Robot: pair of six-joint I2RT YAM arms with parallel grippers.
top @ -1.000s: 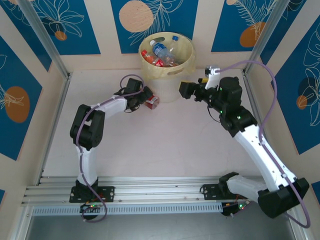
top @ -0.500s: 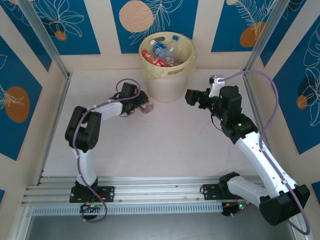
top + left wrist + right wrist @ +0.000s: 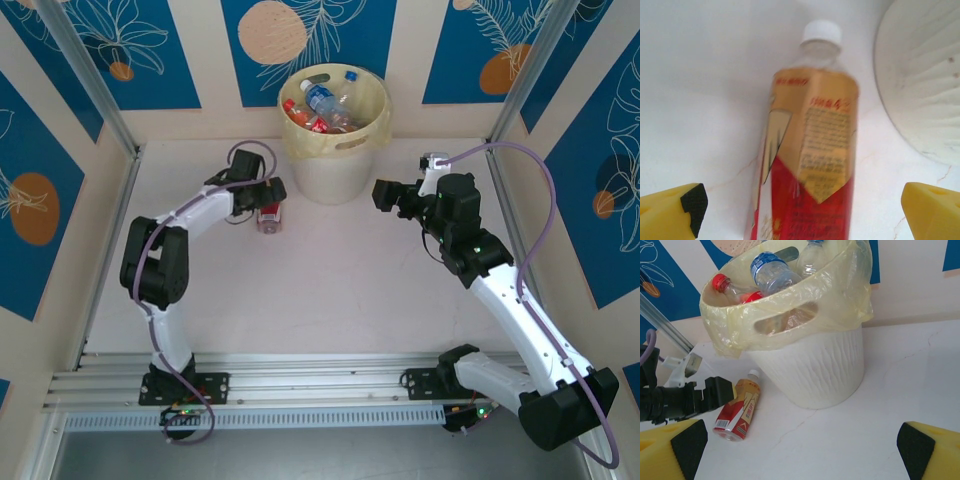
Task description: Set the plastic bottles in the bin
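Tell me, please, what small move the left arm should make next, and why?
Probably ease the open left gripper forward and close it on the red-labelled bottle: it lies on the table between the fingers, beside the bin, not yet gripped.

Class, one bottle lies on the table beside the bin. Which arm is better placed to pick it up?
Left. The left gripper, open, is right at the bottle, fingers either side of it. The right gripper, also open, is across the bin from it.

Red-label bottle (image 3: 268,217) lying near bin (image 3: 335,178); left tool (image 3: 263,193) just beside it
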